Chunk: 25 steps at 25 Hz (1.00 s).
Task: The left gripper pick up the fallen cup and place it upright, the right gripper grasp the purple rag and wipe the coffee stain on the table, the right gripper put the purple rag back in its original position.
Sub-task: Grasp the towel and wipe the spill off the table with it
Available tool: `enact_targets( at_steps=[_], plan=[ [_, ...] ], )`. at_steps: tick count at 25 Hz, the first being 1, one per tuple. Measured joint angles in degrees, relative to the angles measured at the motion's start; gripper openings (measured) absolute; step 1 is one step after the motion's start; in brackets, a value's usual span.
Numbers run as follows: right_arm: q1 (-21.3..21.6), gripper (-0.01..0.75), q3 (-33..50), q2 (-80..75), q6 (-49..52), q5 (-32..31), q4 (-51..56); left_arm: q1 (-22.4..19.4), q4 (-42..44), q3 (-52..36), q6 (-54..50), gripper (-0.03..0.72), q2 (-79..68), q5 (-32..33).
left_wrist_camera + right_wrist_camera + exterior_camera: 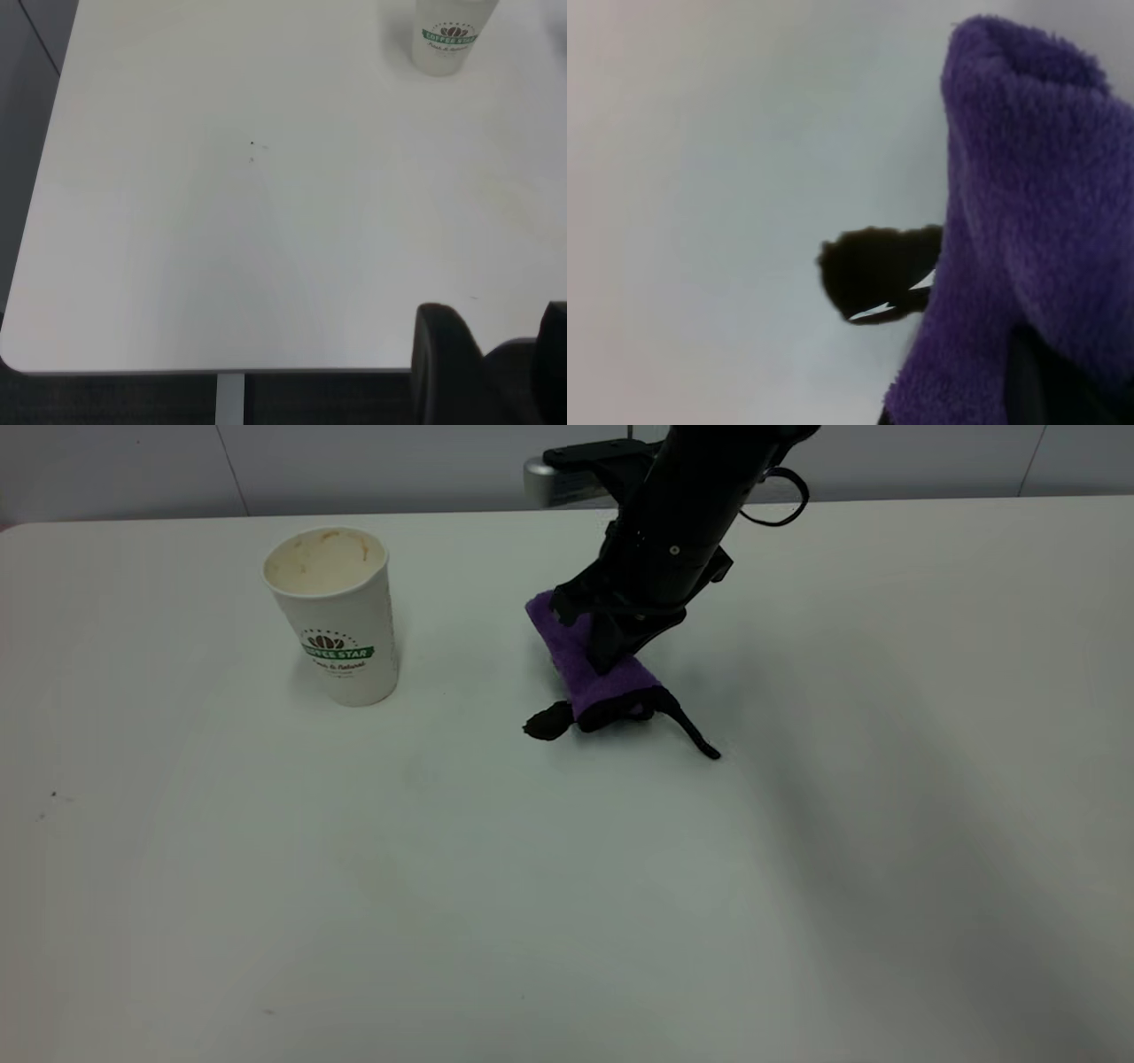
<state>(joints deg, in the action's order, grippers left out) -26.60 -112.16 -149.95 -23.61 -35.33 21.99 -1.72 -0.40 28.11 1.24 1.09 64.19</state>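
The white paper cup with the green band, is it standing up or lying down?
Standing up. The white paper cup rests on its base on the white table, open mouth upward, showing its cream-stained inside.

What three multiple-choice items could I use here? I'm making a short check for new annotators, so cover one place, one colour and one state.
1. Where is the coffee stain?
A. beside the cup
B. at the purple rag's near end
C. at the table's far right edge

2. What colour is the band on the cup?
A. green
B. red
C. blue

3. How does the cup stand?
A. on its side
B. upside down
C. upright

Answers:
1 B, the dark blot touches the end of the purple rag held by the right gripper.
2 A, the COFFEE STAR band is green.
3 C, its open mouth faces up on the table.

The left gripper sits back at the table's edge.
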Motion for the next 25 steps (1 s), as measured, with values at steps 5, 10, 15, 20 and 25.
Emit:
enact_targets(
  at_steps=[5, 10, 15, 20, 25],
  plan=[
    [0.3, 0.055, -0.38, -0.46, 3.14, 1.92, -3.1, 0.0, 0.0, 0.0, 0.05, 0.275, 0.0, 0.0],
    [0.3, 0.055, -0.61, -1.86, 4.68, 1.86, -1.41, 0.0, 0.0, 0.0, 0.05, 0.275, 0.0, 0.0],
    [-0.36, 0.055, -0.72, -4.56, 4.31, 1.34, 4.56, 0.0, 0.0, 0.0, 0.05, 0.275, 0.0, 0.0],
    [-3.17, 0.055, -0.84, -5.15, 0.67, 0.66, 11.95, 0.0, 0.0, 0.0, 0.05, 0.275, 0.0, 0.0],
    [-6.86, 0.055, -0.84, -5.28, -0.72, 3.81, 14.28, 0.0, 0.0, 0.0, 0.05, 0.275, 0.0, 0.0]
  ],
)
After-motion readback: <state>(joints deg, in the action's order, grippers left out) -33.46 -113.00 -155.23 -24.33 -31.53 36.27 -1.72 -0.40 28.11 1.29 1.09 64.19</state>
